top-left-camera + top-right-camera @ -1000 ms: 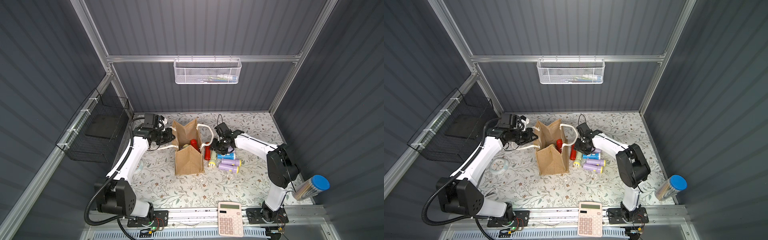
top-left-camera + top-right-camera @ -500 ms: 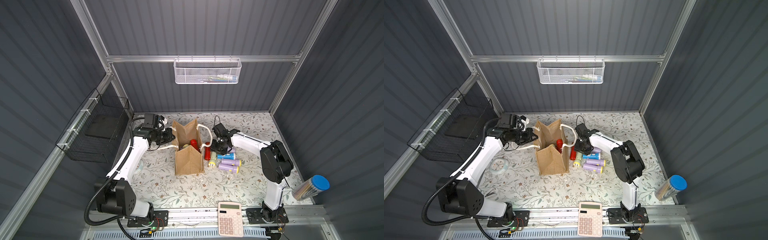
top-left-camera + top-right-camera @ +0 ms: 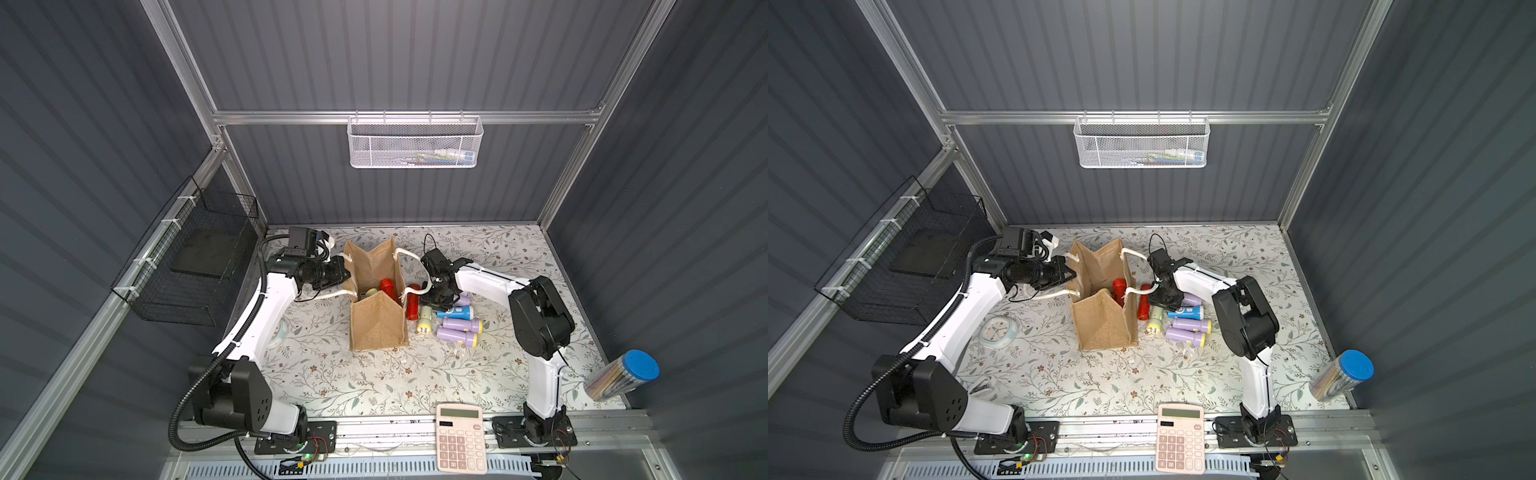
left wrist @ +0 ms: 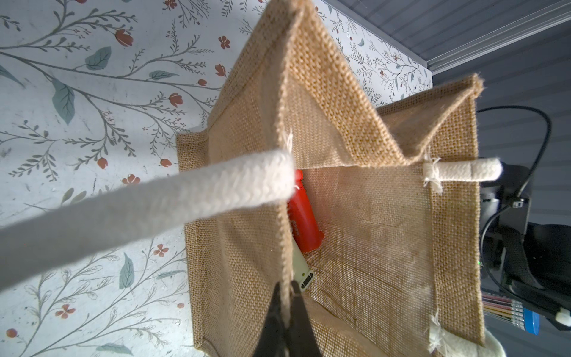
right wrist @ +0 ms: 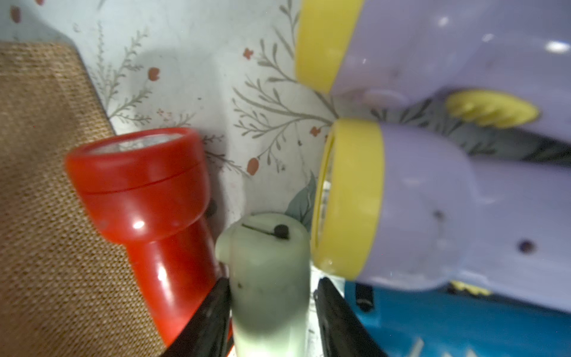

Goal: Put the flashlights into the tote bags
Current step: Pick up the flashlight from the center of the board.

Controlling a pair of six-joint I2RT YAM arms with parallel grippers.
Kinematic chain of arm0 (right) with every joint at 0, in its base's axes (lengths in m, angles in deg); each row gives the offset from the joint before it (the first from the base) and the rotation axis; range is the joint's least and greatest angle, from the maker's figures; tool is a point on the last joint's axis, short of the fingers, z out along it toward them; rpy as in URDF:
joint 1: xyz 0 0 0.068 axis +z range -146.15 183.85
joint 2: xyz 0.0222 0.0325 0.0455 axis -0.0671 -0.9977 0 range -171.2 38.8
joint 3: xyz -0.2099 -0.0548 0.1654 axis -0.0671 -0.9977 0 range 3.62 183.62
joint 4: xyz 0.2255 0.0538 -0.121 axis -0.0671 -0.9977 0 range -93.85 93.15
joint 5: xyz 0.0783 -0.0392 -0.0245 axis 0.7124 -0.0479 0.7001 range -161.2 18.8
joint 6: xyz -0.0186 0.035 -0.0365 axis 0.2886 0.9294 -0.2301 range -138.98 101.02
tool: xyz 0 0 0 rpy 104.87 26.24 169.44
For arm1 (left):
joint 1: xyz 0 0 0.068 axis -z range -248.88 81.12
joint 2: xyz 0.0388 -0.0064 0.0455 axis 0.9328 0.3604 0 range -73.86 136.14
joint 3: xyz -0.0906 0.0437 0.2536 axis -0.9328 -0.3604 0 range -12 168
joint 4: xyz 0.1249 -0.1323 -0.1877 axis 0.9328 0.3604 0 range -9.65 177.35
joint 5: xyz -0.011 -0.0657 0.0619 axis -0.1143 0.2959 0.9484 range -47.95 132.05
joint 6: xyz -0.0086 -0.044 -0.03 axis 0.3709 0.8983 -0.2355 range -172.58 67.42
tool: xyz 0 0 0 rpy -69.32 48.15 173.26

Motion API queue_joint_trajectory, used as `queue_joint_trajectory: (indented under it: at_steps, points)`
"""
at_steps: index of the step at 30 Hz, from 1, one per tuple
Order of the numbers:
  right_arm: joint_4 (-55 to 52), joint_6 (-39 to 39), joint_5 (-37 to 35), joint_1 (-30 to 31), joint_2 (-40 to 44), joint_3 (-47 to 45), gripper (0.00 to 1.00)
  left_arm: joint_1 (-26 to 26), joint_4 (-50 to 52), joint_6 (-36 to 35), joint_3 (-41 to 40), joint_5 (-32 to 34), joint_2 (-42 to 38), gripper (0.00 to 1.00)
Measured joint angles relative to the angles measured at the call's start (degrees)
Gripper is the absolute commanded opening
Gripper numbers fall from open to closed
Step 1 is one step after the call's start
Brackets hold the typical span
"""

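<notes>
floral tabletop: one jute tote bag, upright, rim clamped by closed left jaws; a red flashlight is seen inside. pale green flashlight, lying near the bag, is straddled by right jaws; a firm grip cannot be told. lilac flashlights lie near.

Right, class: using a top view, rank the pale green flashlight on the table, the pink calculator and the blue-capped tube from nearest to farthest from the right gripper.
From the right gripper:
1. Pale green flashlight: between its fingers.
2. Pink calculator: front edge, middle.
3. Blue-capped tube: front right corner.
</notes>
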Motion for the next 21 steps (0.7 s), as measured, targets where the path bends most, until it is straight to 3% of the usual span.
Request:
queue_joint_trajectory:
  at_steps: [10, 21]
  points:
    - [-1.4, -1.9, -1.2, 0.0, -0.9, 0.1, 0.43, 0.0, 0.0, 0.0, 0.0, 0.2, 0.0, 0.0]
    - [-1.7, -2.5, -1.8, 0.0, -0.9, 0.2, 0.28, 0.0, 0.1, 0.0, 0.0, 0.6, 0.0, 0.0]
